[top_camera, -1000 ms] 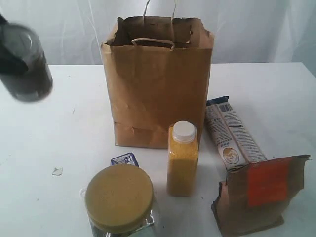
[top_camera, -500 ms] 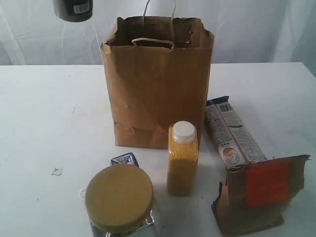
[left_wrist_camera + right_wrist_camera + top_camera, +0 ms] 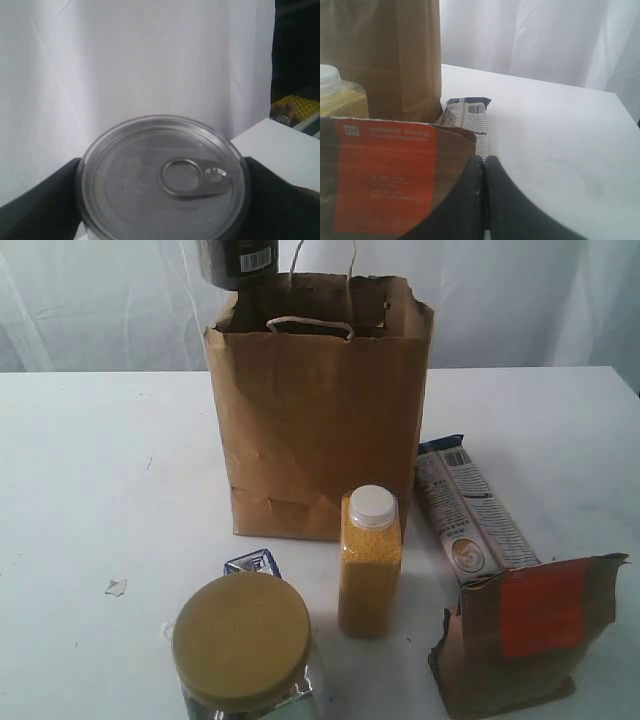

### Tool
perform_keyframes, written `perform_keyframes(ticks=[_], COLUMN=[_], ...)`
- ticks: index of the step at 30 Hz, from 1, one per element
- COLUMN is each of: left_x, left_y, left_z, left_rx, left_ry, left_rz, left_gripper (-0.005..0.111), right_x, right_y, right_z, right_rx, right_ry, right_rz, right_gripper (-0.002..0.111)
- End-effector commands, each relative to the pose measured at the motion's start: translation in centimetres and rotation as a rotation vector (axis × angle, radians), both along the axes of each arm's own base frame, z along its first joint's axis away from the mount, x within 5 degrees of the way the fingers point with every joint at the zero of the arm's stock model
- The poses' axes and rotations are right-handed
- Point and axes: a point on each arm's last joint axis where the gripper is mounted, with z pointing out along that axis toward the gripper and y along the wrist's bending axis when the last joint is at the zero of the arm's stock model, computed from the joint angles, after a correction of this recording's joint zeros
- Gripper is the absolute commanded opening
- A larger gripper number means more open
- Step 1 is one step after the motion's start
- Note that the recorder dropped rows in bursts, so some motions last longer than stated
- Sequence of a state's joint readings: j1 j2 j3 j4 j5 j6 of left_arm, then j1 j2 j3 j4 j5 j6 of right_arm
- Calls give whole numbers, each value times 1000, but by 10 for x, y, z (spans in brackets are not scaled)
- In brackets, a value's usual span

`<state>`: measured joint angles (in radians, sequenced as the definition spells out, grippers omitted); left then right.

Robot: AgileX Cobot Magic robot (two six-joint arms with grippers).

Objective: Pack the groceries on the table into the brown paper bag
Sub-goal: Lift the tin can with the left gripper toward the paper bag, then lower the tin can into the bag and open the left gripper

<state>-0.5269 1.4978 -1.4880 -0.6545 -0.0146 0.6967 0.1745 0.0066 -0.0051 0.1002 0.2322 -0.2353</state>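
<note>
The left gripper clasps the silver-topped dark can, a dark finger on either side of it and the ring-pull lid facing the camera. In the exterior view the can hangs over the left edge of the brown paper bag's open mouth. Its white label patch carries barcode-like print, too small to read.

The right gripper holds nothing, jaws pressed together, low over the table. Just beside it stands the brown pouch with orange label — a small white logo and pale lines, unreadable. Past that lie the long blue-white packet, showing a barcode, and the white-capped bottle of yellow grains.
</note>
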Motion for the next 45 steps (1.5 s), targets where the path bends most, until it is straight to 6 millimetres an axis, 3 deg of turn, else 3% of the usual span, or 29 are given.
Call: perform_keyframes(ticks=[1, 11, 28, 45], left_x=[3, 17, 34, 27], left_y=[-8, -19, -35, -40], left_z=[3, -19, -57, -68], left_rx=[-87, -138, 22, 78], left_ry=[4, 105, 164, 257], left_rz=[23, 32, -18, -102], left_gripper=[0, 0, 0, 0], right_x=[0, 0, 0, 0], right_y=[0, 0, 0, 0], right_z=[0, 0, 0, 0], right_rx=[4, 4, 4, 4], right_ry=[-11, -11, -11, -11], right_rz=[2, 2, 2, 2], right_gripper=[0, 0, 0, 0])
